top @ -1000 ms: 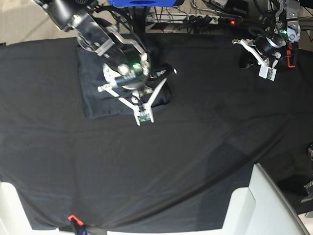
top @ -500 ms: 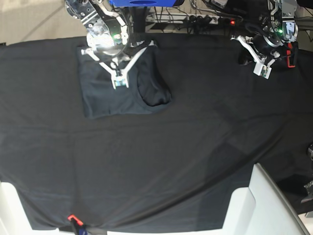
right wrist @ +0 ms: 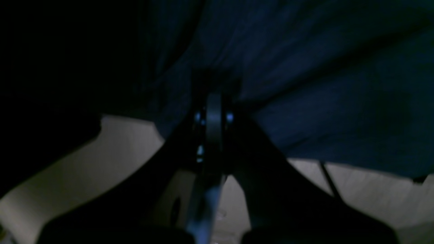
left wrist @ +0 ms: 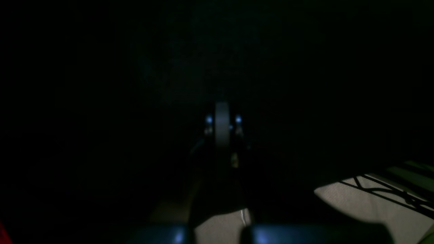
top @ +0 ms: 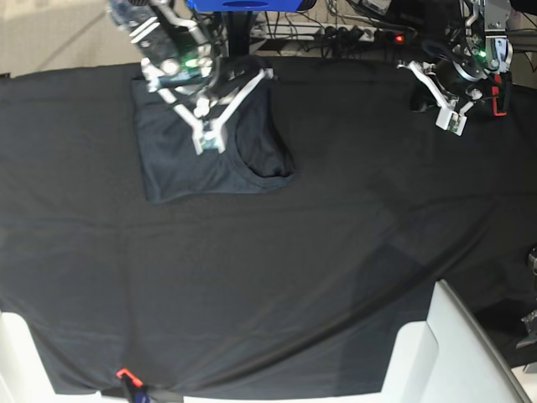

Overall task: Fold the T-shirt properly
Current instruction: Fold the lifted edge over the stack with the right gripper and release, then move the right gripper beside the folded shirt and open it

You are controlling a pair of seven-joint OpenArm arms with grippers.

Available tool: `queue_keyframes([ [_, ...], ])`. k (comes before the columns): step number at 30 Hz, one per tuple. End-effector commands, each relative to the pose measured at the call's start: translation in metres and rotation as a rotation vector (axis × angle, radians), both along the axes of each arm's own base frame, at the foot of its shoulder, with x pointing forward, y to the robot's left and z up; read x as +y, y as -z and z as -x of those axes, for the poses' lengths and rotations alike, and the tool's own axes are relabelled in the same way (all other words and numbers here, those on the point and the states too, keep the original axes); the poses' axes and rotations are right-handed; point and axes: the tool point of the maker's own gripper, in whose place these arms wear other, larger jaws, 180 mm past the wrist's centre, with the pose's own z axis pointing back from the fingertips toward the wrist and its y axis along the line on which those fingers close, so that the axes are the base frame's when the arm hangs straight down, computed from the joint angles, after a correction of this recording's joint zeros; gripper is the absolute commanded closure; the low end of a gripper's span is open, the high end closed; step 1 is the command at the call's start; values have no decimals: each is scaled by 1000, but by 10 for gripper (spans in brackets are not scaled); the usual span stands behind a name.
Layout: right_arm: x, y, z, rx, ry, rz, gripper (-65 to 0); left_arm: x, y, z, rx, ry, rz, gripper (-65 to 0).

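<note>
Table: a smooth black cloth (top: 336, 277) covers my whole work surface, with a few shallow creases; pale floor shows past its far edge in the base view.
Near edge: a white panel (top: 453, 353) pokes in at the near right corner, and a small red clip (top: 123, 373) sits at the cloth's near hem.
T-shirt: the T-shirt (top: 180, 164) lies folded into a compact, roughly square packet at the far left of the table, flat on the cloth, its curved neckline turned toward the packet's right side.
My right arm: it reaches in from the far edge and hangs above the far part of the packet, wrist tipped down, white finger frame splayed in a V.
My right gripper (top: 204, 143): clenched, fingers pressed together, nothing between them; the tip points at the shirt's middle, and it does not touch the fabric. In its wrist view the closed fingers (right wrist: 213, 112) sit over bluish-dark folds.
My left arm: tucked back at the far right corner, well apart from the shirt, wrist bent downward.
My left gripper (top: 453, 122): clenched and empty, over bare cloth. Its wrist view is nearly black; the shut fingers (left wrist: 222, 123) show faintly, and pale floor shows at the lower right.
</note>
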Motion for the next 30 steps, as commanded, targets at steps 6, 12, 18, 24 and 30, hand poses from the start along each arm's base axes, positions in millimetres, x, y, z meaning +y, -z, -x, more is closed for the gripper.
queue_keyframes([
  [6,-78,-2,-24,-32,210,90,-8,6,-10,-11,-40,4,-11,0],
  [12,-96,10,-18,-32,211,141,-8,3,-10,-13,-44,9,-7,0],
  [18,-112,39,-4,6,212,205,-8,4,-10,-13,-44,5,-9,0],
  [24,-135,58,5,16,203,276,-8,7,-8,-10,-33,5,-14,0],
  [30,-114,23,-10,-40,208,198,-8,2,-10,-13,-41,11,-7,0],
])
